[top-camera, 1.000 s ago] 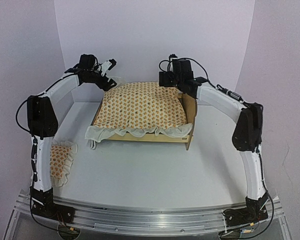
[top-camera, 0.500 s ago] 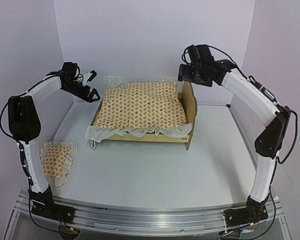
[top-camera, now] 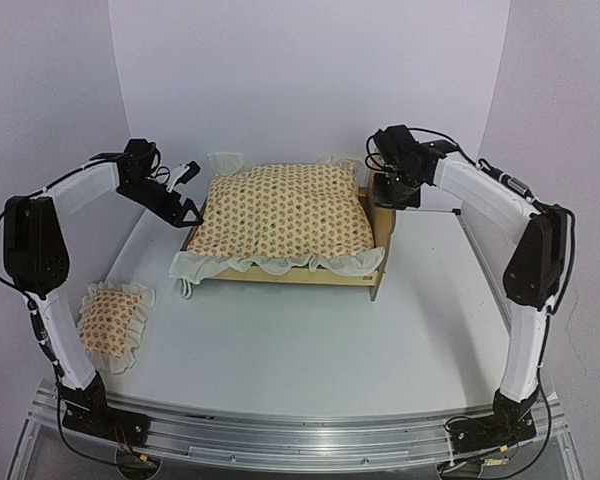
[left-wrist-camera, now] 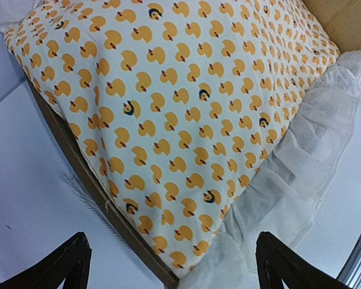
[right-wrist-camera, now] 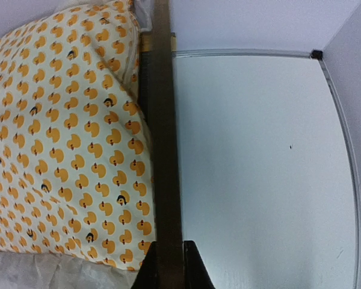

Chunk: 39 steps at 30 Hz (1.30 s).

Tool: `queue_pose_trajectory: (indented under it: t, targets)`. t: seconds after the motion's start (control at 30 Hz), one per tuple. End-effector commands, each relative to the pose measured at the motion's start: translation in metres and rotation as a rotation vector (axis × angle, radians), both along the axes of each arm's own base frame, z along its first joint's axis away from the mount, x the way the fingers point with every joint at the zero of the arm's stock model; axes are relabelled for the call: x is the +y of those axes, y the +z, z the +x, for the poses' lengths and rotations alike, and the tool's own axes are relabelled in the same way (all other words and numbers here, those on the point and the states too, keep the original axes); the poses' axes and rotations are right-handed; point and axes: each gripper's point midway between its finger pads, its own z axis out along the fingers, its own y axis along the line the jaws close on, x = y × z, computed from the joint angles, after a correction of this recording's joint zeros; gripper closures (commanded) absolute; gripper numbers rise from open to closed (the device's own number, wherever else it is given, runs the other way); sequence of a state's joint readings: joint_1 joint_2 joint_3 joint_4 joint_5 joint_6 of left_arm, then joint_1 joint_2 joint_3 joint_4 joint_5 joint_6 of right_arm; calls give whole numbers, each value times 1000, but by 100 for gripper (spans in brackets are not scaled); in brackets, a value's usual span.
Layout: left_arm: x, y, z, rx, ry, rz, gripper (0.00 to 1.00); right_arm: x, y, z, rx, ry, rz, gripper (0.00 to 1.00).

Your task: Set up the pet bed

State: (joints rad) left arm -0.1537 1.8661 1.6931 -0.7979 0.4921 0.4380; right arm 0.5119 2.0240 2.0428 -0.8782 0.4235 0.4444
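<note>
The pet bed (top-camera: 305, 273) sits toward the back of the table (top-camera: 310, 345), its headboard (top-camera: 383, 228) at the right end. The duck-print cushion (top-camera: 280, 212) is already laid in the frame, with its ruffle spilling over the near rail. The right gripper (top-camera: 392, 192) is clenched on the headboard's top edge. The wrist view shows a dark finger pressed against each face of the board, apparently to steady or nudge the frame from its tallest, stiffest part. The left gripper (top-camera: 188, 190) hangs released at the foot end with its jaws spread wide. It holds nothing and stands just clear of the cushion's corner and the side rail. That placement suggests it is lined up to tidy the cushion or brace the bed's other end. The small pillow (top-camera: 108, 322) lies on the table at the near left, beside the left arm and well apart from the bed. The bedding therefore looks unfinished.

A second ago both grippers hovered over the bed's far corners, the right one spread open above the headboard. Since then the right arm has lifted, come down and shut on the board. The left arm has swung outward and lower, toward the foot. Bed, cushion and pillow lie where they were.
</note>
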Motion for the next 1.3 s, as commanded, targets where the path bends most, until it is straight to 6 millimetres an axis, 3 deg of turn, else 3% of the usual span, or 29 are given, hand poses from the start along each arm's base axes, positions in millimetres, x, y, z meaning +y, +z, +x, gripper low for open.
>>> queue_pose_trajectory:
  t: [0.0, 0.2, 0.4, 0.63, 0.67, 0.77, 0.87, 0.93, 1.03, 1.1, 1.17, 1.23, 1.27]
  targets:
    - [-22, 34, -44, -43, -187, -35, 7, -32, 5, -29, 56, 40, -85, 100]
    - [-54, 29, -105, 25, -394, -61, 8, -57, 21, -47, 56, 207, -180, 100]
    - [-65, 16, -137, 81, -461, -74, 9, -91, 20, -54, 87, 303, -200, 100]
    - [-93, 2, -186, 151, -570, -93, 11, -92, 8, -71, 111, 333, -140, 99]
    - [-95, 0, -189, 154, -576, -90, 11, -93, 6, -71, 116, 321, -136, 94]
    - [-95, -6, -187, 165, -562, -72, 12, -98, 11, -67, 103, 268, -140, 60]
    - [-90, -7, -189, 165, -553, -58, 12, -112, 31, -67, 48, 163, -150, 26]
    - [-85, 4, -191, 145, -558, -104, 13, -122, 55, -72, -14, 109, -155, 6]
    - [-62, 27, -184, 64, -550, -206, 15, -136, 102, -83, -135, 18, -133, 4]
    - [-43, 20, -183, -13, -567, -150, 17, -140, 132, -95, -214, -12, -101, 4]
    - [-32, -4, -187, -67, -595, -50, 21, -126, 155, -108, -284, 18, -72, 4]
    - [-27, -26, -195, -99, -618, -16, 31, -74, 165, -125, -350, 176, -48, 4]
    - [-27, -29, -200, -140, -646, -15, 33, -36, 163, -133, -377, 305, -22, 5]
